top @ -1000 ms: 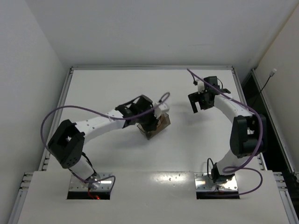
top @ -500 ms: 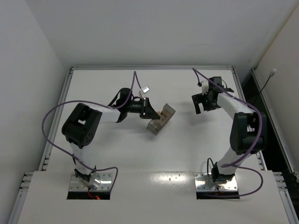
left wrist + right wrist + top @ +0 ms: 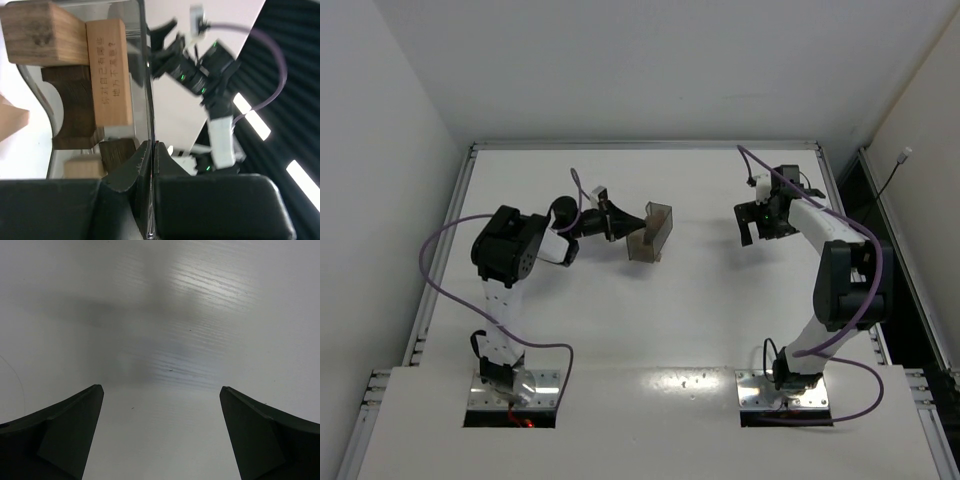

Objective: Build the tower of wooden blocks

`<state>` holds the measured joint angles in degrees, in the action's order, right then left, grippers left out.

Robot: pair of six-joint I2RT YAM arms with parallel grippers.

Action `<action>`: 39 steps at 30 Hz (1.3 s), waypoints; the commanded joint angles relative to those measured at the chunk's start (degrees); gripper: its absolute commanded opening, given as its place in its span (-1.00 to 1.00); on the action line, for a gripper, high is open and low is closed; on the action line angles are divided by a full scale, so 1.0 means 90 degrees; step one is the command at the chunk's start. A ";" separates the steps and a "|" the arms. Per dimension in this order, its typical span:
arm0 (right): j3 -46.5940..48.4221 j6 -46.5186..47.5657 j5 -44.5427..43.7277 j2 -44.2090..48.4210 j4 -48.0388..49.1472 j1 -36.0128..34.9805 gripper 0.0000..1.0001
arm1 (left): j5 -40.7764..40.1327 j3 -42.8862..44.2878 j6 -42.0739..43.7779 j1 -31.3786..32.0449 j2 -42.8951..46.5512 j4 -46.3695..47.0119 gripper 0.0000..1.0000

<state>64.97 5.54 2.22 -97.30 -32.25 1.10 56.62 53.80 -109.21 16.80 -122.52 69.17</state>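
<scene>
My left gripper (image 3: 620, 222) is shut on the wall of a translucent grey plastic bin (image 3: 653, 230) and holds it tipped on its side at mid table. In the left wrist view the jaws (image 3: 151, 146) pinch the bin's thin wall (image 3: 148, 100). Inside lie wooden blocks: a tan cuboid with printed characters (image 3: 110, 72), a tan block (image 3: 37, 32) and a dark brown arch block (image 3: 72, 112). No stacked tower shows. My right gripper (image 3: 759, 225) is open and empty over bare table, its fingertips (image 3: 75, 422) wide apart.
The white table (image 3: 700, 300) has raised rails along its edges (image 3: 645, 146). White walls stand to the left and behind. A dark gap runs beyond the right rail. My left arm's purple cable (image 3: 445, 250) loops beside the arm.
My left arm has folded back and to the left, lifting and turning the bin from lying low at centre to tipped up further back. The right gripper shifted slightly right.
</scene>
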 commanded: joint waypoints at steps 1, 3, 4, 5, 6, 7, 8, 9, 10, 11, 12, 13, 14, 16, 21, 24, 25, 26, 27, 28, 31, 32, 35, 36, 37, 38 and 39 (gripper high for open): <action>0.0183 -0.0088 0.0134 0.0098 0.0019 0.0043 1.00 | -0.0490 -0.0216 -0.0687 -0.0128 -0.0068 0.4121 -1.00; 0.0183 -0.0088 0.0134 0.0040 0.0019 0.0043 1.00 | -0.0549 -0.0216 -0.0834 -0.0196 -0.0147 0.4121 -1.00; 0.0183 -0.0088 0.0134 0.0039 0.0019 -0.0015 1.00 | -0.0549 -0.0216 -0.0893 -0.0196 -0.0147 0.4121 -1.00; 0.0183 -0.0088 0.0076 0.0039 0.0019 -0.0015 1.00 | -0.0626 -0.0216 -0.0970 -0.0196 -0.0147 0.4121 -1.00; 0.0183 -0.0088 0.0076 0.0039 0.0019 -0.0015 1.00 | -0.0685 -0.0216 -0.1049 -0.0196 -0.0147 0.4121 -1.00; 0.0183 -0.0088 0.0076 0.0039 0.0019 -0.0015 1.00 | -0.0744 -0.0216 -0.1146 -0.0138 -0.0147 0.4121 -1.00; 0.0183 -0.0088 0.0076 0.0039 0.0019 -0.0015 1.00 | -0.0744 -0.0216 -0.1215 -0.0138 -0.0147 0.4121 -1.00; 0.0183 -0.0088 0.0076 0.0039 0.0019 -0.0073 1.00 | -0.0841 -0.0216 -0.1302 -0.0138 -0.0079 0.4121 -1.00; 0.0183 -0.0088 0.0076 0.0039 0.0019 -0.0074 1.00 | -0.0919 -0.0216 -0.1303 -0.0060 -0.0078 0.4121 -1.00; 0.0183 -0.0088 0.0018 0.0039 0.0019 -0.0074 1.00 | -0.0920 -0.0158 -0.1371 -0.0002 -0.0011 0.4121 -1.00; 0.0183 -0.0088 0.0017 0.0039 0.0019 -0.0074 1.00 | -0.0852 -0.0013 -0.1372 0.0076 -0.0010 0.4121 -1.00; 0.0125 -0.0088 0.0017 0.0039 0.0019 -0.0074 1.00 | -0.0852 -0.0011 -0.1372 0.0077 -0.0010 0.4121 -1.00; 0.0125 -0.0030 0.0017 0.0039 0.0019 -0.0074 1.00 | -0.0852 0.0134 -0.1372 0.0193 0.0068 0.4121 -1.00; 0.0125 -0.0030 0.0017 0.0039 0.0019 -0.0074 1.00 | -0.0550 0.0398 -0.1372 0.0311 0.0126 0.4121 -1.00; 0.0125 -0.0030 0.0017 -0.0029 0.0019 -0.0074 1.00 | -0.0363 0.0955 -0.1596 0.0759 0.0185 0.4121 -1.00; 0.0183 -0.0030 0.0017 -0.0088 -0.0040 -0.0074 1.00 | -0.0238 0.1316 -0.1480 0.0848 0.0244 0.4121 -1.00; 0.0183 -0.0030 0.0017 -0.0088 -0.0040 -0.0074 1.00 | -0.0159 0.1423 -0.1324 0.0849 0.0244 0.4121 -1.00; 0.0183 -0.0030 0.0017 -0.0020 -0.0040 -0.0074 1.00 | 0.0006 0.1637 -0.1216 0.0790 0.0244 0.4121 -1.00; 0.0106 -0.0030 0.0017 -0.0019 -0.0040 -0.0074 1.00 | 0.0172 0.1765 -0.1080 0.0655 0.0244 0.4121 -1.00; 0.0105 -0.0030 0.0075 -0.0019 -0.0040 -0.0074 1.00 | 0.0386 0.1892 -0.0644 0.0576 0.0244 0.3764 -1.00; 0.0047 -0.0030 0.0134 0.0039 0.0019 -0.0074 1.00 | 0.1373 0.2215 0.1318 0.0098 0.0439 0.1247 -1.00; 0.0047 -0.0030 0.0134 0.0039 0.0019 -0.0074 1.00 | 0.1501 0.2215 0.1884 -0.0058 0.0526 0.0496 -1.00; 0.0105 -0.0030 0.0203 -0.0028 0.0019 -0.0074 1.00 | 0.1580 0.2741 0.5190 -0.0625 0.0849 -0.3852 -1.00; 0.0105 -0.0030 0.0280 -0.0029 0.0019 -0.0074 1.00 | 0.1232 0.3729 0.6612 -0.0732 0.0850 -0.5704 -1.00; 0.0183 -0.0030 0.0281 -0.0029 -0.0039 -0.0074 1.00 | 0.0764 0.4454 0.8260 -0.0811 0.0792 -0.7762 -1.00; 0.0183 -0.0030 0.0339 -0.0087 -0.0040 -0.0074 1.00 | 0.0257 0.5080 1.0481 -0.0812 0.0540 -1.0277 -1.00; 0.0241 -0.0030 0.0339 -0.0088 -0.0040 -0.0074 1.00 | -0.0802 0.5609 1.1180 -0.0812 0.0431 -1.1066 -1.00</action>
<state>64.97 5.56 3.36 -97.95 -33.06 0.89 62.63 92.38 -54.50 10.24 -119.94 16.93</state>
